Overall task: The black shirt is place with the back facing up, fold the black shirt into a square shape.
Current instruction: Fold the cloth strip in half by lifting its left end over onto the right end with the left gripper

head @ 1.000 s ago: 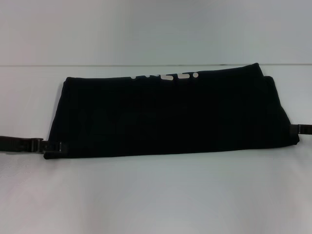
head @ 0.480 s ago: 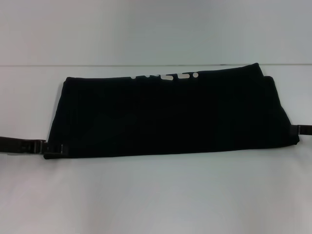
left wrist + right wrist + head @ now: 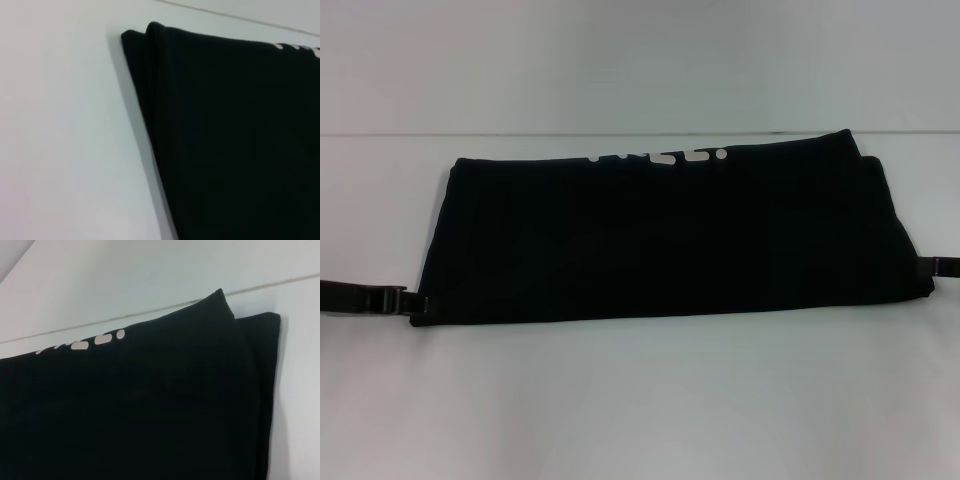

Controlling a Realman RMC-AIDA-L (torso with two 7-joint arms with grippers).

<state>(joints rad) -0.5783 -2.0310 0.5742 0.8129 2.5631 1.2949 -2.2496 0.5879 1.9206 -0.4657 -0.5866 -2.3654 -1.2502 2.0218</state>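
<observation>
black shirt lying flat on white tabletop, already folded into wide band, couple layers stacked. Soft, light, floppy stuff, probably sags and slides apart if lifted by one layer only, so pinch all layers at near corners. Long axis runs left-right; white lettering peeks along far edge. left hand at near-left corner, right hand at right edge; can't tell if either is clamped on cloth or spread.
</observation>
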